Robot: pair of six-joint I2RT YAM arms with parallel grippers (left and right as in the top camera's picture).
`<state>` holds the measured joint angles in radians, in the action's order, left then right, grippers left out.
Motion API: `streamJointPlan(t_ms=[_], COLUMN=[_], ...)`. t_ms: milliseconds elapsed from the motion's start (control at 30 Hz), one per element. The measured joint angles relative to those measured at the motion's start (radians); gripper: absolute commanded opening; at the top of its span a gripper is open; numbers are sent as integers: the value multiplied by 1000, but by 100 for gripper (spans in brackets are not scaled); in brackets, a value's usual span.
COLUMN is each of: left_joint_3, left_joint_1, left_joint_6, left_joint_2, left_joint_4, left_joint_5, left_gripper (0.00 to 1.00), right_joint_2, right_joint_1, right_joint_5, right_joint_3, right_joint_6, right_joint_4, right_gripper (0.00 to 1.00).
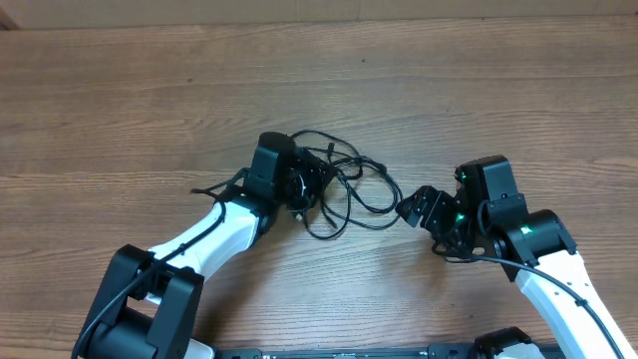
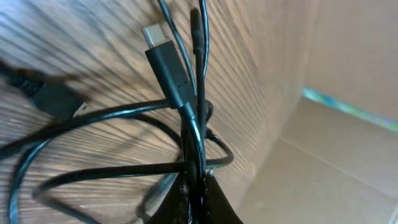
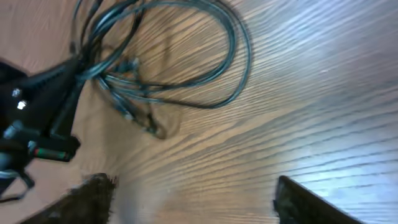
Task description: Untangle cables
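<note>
Left tool (image 2: pixel 200 196) tight on cables (image 2: pixel 194 149), plug (image 2: pixel 168 65) visible only wrist-close; right tool (image 3: pixel 199 196) wide, empty.

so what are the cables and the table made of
The cables: black plastic or rubber sheath, smooth with a slight sheen. The plug: moulded black body, silvery tip, likely metal. The table: wood or wood-look laminate, matte, long grain lines; which one I can't tell.
</note>
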<state>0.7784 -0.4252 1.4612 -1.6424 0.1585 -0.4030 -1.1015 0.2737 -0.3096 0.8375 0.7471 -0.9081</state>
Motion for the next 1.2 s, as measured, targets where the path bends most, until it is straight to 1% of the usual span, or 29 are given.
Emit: streamJointPlan(t_ms=[33,167,267,400,500,667,733,800,933,1000,1167,1200], left_joint_3=[0,0,0,0,0,0,0,0,0,0,0,0], left_joint_1=[10,47,60,61,61,61,61,61,61,61,61,62], left_joint_6=[0,-6,-34,-85,-109,-129,-131,-134,-146,-164,-254,-288], left_joint_2=[0,5,27,76,113,142,142,142,142,142,143,144], left_joint_4=[4,3,3,3,-19,-93,-106,-121,-150,-163,-226,-254], left_joint_5=[-27,-96,-132,-158,-170,-178,-181,-183,-185,-185,-184,-181], left_gripper=[4,4,4,4,4,4,4,4,4,4,4,4], right_joint_2=[0,0,-8,-53,-113,-231,-273,-320,-390,-405,-407,-407], right_joint_1=[10,43,72,122,165,234,245,247,247,247,247,247], right_joint_5=[-16,-47,-56,-61,-68,-78,-78,-77,-79,-74,-65,-64], right_joint_3=[0,-15,-49,-89,-100,-101,-101,-101,-101,-101,-106,-107], right_joint_6=[12,159,320,503,587,715,747,770,793,793,766,759], right_joint_4=[8,43,97,249,353,496,539,579,609,609,655,665], right_gripper=[66,66,64,60,56,53,52,49,48,49,50,55])
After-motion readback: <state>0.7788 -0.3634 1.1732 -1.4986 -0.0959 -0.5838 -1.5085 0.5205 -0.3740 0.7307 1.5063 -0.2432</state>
